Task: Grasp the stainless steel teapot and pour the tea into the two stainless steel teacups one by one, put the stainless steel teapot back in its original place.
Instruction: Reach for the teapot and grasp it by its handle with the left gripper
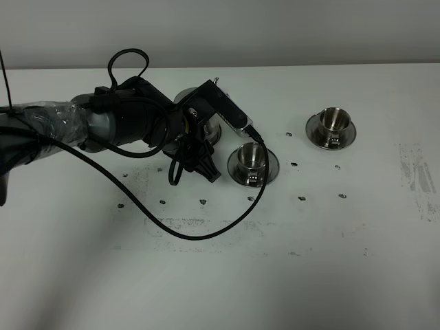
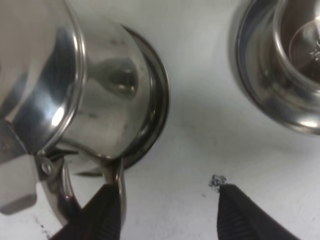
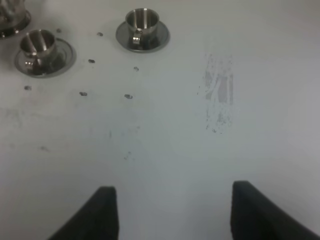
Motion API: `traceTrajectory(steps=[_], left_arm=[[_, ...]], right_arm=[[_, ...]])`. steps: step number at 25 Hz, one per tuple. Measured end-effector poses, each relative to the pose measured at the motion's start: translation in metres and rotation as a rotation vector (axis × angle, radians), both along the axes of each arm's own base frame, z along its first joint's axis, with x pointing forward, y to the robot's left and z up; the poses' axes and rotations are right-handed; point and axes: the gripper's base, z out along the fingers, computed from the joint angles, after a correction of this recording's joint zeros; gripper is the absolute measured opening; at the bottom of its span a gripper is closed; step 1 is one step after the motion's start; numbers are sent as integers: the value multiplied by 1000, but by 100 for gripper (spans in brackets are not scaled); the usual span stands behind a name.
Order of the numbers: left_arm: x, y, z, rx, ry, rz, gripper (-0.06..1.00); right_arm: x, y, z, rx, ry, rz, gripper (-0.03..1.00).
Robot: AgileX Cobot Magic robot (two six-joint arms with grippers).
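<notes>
Shows stainless steel teapot (image 2: pixel 100 100) seated on its coaster dish (image 2: pixel 157 100), left claw (image 2: pixel 167 200) open beside the loop handle (image 2: pixel 119 172), gripping nothing; right claw (image 3: pixel 172 192) open, empty. Cannot tell whether nearer teacup (image 1: pixel 251 159) or farther teacup (image 1: pixel 335 120) holds tea.

Pot: I see the shiny rounded stainless steel teapot (image 2: pixel 95 100) at eleven o'clock from my left gripper (image 2: pixel 165 212), standing on a flat round steel coaster dish (image 2: pixel 159 107).
Handle: its steel loop handle (image 2: pixel 59 200) lies right by one black finger (image 2: pixel 102 217); I cannot tell whether they touch.
Jaws: spread apart.
Cup: a small shiny steel teacup (image 2: pixel 300 45) on a round steel saucer (image 2: pixel 250 65), at two o'clock.
</notes>
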Motion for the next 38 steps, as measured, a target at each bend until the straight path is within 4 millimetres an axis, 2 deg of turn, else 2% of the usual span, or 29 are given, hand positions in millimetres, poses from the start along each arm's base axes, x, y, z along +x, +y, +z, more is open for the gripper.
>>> traceTrajectory(steps=[3, 6, 13, 18, 21, 24, 31, 38], left_arm=[[-2, 1, 2, -8, 16, 20, 44], [-7, 2, 17, -33, 36, 60, 44], [-30, 13, 89, -80, 138, 235, 44], [-24, 12, 134, -49, 156, 277, 44], [-17, 11, 148, -34, 173, 302, 44], [-5, 12, 144, 0, 221, 336, 44], [25, 13, 115, 26, 270, 379, 44], [36, 11, 79, 41, 358, 377, 44]], right_arm=[[0, 0, 0, 0, 0, 0, 50], [0, 0, 0, 0, 0, 0, 50], [0, 0, 0, 0, 0, 0, 50], [0, 0, 0, 0, 0, 0, 50], [0, 0, 0, 0, 0, 0, 50], [0, 0, 0, 0, 0, 0, 50], [0, 0, 0, 0, 0, 0, 50], [0, 0, 0, 1, 0, -1, 50]])
